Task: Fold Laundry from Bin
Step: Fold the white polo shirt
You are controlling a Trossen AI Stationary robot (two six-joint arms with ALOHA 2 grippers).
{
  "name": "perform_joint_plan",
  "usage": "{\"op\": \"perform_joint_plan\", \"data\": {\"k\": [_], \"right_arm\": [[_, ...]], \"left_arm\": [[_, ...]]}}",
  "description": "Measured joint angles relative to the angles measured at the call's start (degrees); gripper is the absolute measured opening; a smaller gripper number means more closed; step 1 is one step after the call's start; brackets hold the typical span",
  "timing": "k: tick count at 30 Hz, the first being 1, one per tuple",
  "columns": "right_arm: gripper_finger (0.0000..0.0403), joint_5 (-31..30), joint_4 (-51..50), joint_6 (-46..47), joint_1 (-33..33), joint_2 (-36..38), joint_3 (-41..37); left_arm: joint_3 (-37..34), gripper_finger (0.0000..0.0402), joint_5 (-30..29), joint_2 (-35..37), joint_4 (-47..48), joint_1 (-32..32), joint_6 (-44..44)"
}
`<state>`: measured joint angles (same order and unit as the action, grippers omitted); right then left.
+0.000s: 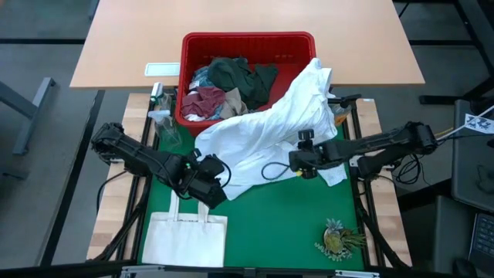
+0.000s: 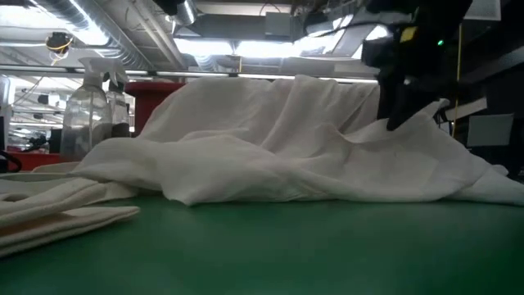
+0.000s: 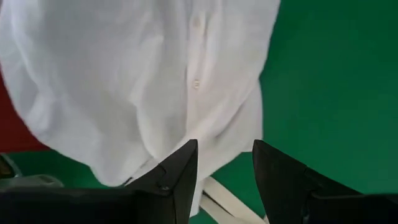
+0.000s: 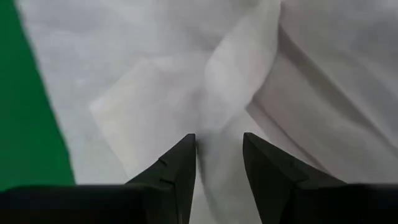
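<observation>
Barely any progress is shown: one white shirt [image 1: 262, 131] is draped from the bin [image 1: 247, 42] onto the green counter [image 1: 285, 224], unfolded. Other laundry [image 1: 231, 85] is left inside. Left fingers [image 3: 180, 180] are spread; right fingers [image 4: 180, 168] are parted over cloth.

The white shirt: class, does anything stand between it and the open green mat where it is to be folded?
Nothing visible blocks it. The white shirt drapes from the red bin onto the green mat. The tote bag and the pineapple toy lie at the near corners.
</observation>
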<state>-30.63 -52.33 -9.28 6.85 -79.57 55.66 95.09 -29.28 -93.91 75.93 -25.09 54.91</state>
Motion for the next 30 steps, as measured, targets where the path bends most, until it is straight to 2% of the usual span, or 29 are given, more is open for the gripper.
{"op": "perform_joint_plan", "data": {"k": [3, 5, 11, 15, 22, 30], "right_arm": [[0.0129, 2.77, 0.28, -0.04, -2.23, -0.54, 0.00], [0.0113, 3.30, 0.31, -0.05, -2.97, -0.54, 0.00], [0.0011, -1.53, 0.24, -1.41, -3.23, -0.17, 1.24], [0.0022, -4.48, 0.12, -3.00, -3.44, 0.26, 4.72], [0.0009, -8.40, -0.11, -7.49, -6.20, 0.42, 11.23], [0.0007, -6.86, 0.28, -11.97, -12.20, 0.46, 14.54]], "left_arm": [[0.00, 0.0148, 0.02, 0.00, -0.35, -0.90, 0.07], [0.00, 0.0148, 0.01, -0.05, -0.96, -1.50, 0.07], [0.00, 0.0148, -0.15, -1.52, -4.00, -2.89, 0.03], [-0.02, 0.0148, 0.22, -4.09, -5.64, -3.74, 0.04], [-0.04, 0.0148, 4.90, -10.31, -6.91, -4.92, 1.33], [-0.04, 0.0148, 5.04, -18.33, -8.26, -5.48, 3.55]]}}
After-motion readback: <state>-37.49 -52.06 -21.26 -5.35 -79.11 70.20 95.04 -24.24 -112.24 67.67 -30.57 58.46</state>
